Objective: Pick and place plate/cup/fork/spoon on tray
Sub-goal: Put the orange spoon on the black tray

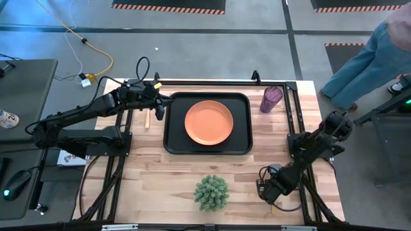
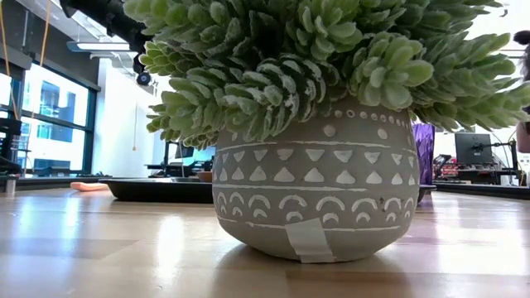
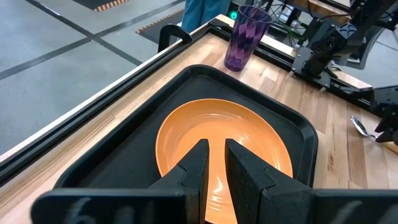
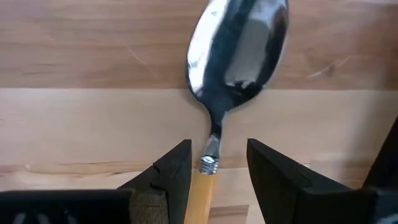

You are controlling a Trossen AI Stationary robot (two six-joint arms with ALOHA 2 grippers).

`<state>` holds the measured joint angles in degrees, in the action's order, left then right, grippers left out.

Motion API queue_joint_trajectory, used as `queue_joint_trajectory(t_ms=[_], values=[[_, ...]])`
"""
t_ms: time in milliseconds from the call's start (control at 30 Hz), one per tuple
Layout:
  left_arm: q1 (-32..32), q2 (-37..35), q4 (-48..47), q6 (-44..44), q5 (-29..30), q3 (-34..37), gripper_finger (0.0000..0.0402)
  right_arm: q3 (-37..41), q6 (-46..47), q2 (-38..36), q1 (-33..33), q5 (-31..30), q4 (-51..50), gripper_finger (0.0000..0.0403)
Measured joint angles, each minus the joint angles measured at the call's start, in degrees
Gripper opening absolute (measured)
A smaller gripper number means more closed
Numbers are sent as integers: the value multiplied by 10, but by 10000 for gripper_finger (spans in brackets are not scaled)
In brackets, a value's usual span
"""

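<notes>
We found the right gripper [image 4: 214, 165] spread astride the spoon [image 4: 239, 46]; the left gripper [image 3: 214, 168], narrowly parted, held nothing above the tray's back-left corner.

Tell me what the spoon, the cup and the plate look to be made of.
Spoon: polished metal bowl, going by its mirror-like reflections; the orange-tan handle looks like plastic or wood, unclear which.
Cup: translucent purple plastic, probably; light passes through its faceted wall.
Plate: likely plastic, uniform orange with a soft sheen and a moulded raised rim.
</notes>
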<state>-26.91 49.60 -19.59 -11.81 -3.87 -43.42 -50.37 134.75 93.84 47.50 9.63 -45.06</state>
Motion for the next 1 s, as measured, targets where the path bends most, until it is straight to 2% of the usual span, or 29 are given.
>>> queue_joint_trajectory(t_ms=[267, 1000], values=[[0, 0, 0, 0, 0, 0, 44, 0, -2, 0, 2, -31, -9, 147], [0, 0, 0, 0, 0, 0, 44, 17, 0, 1, 2, -22, 22, 140]])
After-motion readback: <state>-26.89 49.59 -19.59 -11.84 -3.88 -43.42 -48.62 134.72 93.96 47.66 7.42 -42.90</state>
